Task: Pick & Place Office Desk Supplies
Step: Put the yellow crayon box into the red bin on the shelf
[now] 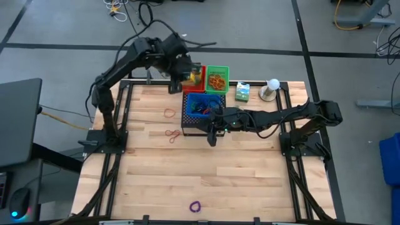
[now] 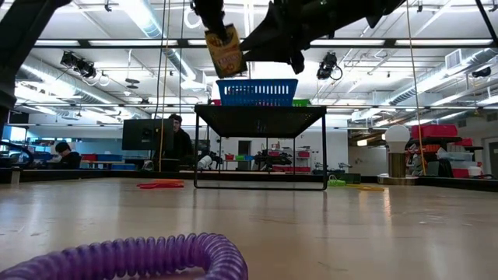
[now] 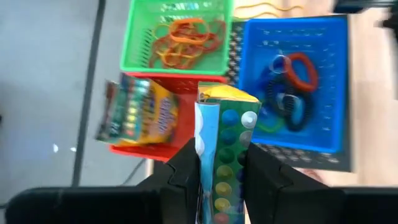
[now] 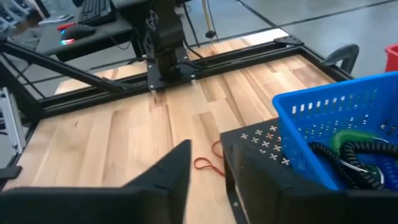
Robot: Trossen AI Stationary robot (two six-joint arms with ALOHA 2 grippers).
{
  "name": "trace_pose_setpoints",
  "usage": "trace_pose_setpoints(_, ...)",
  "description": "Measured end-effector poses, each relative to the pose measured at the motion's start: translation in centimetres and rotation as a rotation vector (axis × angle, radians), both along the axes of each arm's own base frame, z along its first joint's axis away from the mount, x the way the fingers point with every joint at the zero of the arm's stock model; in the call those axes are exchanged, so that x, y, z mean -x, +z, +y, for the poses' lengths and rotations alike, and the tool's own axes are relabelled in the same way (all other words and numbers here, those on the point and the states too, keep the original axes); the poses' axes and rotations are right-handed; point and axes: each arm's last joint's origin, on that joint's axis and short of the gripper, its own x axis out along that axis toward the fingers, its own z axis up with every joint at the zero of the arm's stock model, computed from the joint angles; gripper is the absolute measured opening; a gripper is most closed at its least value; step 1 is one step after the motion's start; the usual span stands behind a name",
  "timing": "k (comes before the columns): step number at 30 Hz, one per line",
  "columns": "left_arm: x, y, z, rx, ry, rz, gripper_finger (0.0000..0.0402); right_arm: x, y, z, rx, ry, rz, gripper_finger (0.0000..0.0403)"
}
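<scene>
My left gripper (image 1: 180, 76) is at the table's far edge, over a red basket (image 3: 186, 84), shut on a small yellow box with coloured dots (image 3: 222, 146). A similar box (image 3: 138, 115) lies in that basket. The green basket (image 3: 177, 34) holds tan and orange rubber bands. The blue basket (image 1: 203, 105), with coiled loops in it, sits on the black perforated box (image 4: 261, 142). My right gripper (image 4: 208, 154) is open, high over the middle of that box's near edge. Red rubber bands (image 1: 172, 134) and a purple loop (image 1: 195, 206) lie on the table. A green-white box (image 1: 242, 92) stands by the far edge. My left gripper pinches the dotted box between its two fingers (image 3: 189, 163), one on each broad side (image 3: 208, 158). The fingers come from above, pointing down. The box is lifted clear and hangs below them, slightly tilted (image 2: 226, 50), above the red basket.
A white ball on a stand (image 1: 272, 88) is at the far right corner. Another rubber band (image 1: 169, 113) lies left of the black box. The near half of the wooden table (image 1: 206, 181) is bare apart from the purple loop. People sit in the room beyond.
</scene>
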Motion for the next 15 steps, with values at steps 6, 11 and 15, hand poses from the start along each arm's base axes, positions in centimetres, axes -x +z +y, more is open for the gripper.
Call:
trace_pose_setpoints(6, -2.1, -2.0, 2.2, -0.053, -0.047, 0.056, 0.0095, 0.0, 0.0, -0.1, -0.002, 0.011, -0.005, 0.0020)
trace_pose_setpoints(11, -3.5, -4.0, 3.5, -0.043, -0.046, 0.122, 0.0095, 0.0, 0.1, -0.2, 0.003, 0.015, -0.006, 0.0016)
trace_pose_setpoints(15, -3.7, -4.7, 4.4, -0.078, -0.029, 0.159, 0.0095, 0.0, 0.1, -0.2, 0.001, 0.020, -0.006, 0.0023)
